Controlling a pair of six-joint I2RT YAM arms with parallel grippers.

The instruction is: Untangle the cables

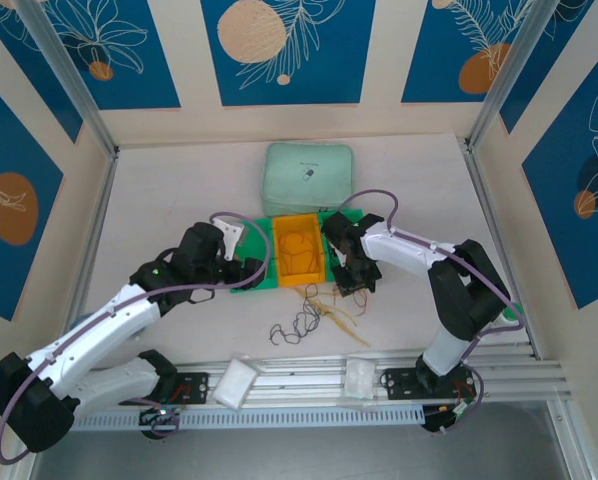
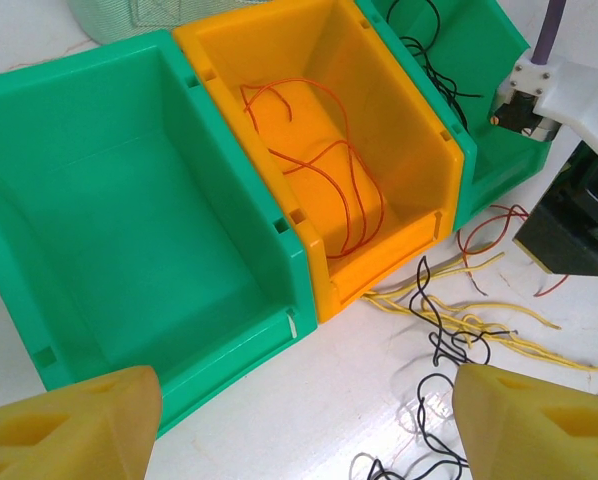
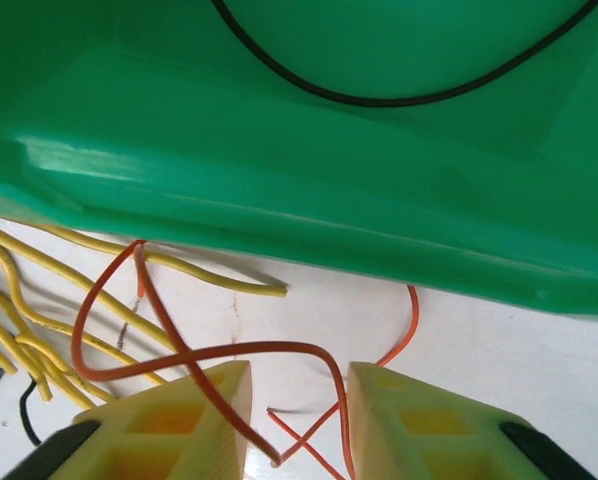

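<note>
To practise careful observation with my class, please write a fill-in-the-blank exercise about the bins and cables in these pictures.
1. The middle bin is coloured ____.
2. The green bin left of it is ____.
3. The curved cable inside the right-hand green bin is ____.
4. Besides black cables and orange cables, the table bears a bundle coloured ____.

Missing words: orange; empty; black; yellow.
</note>
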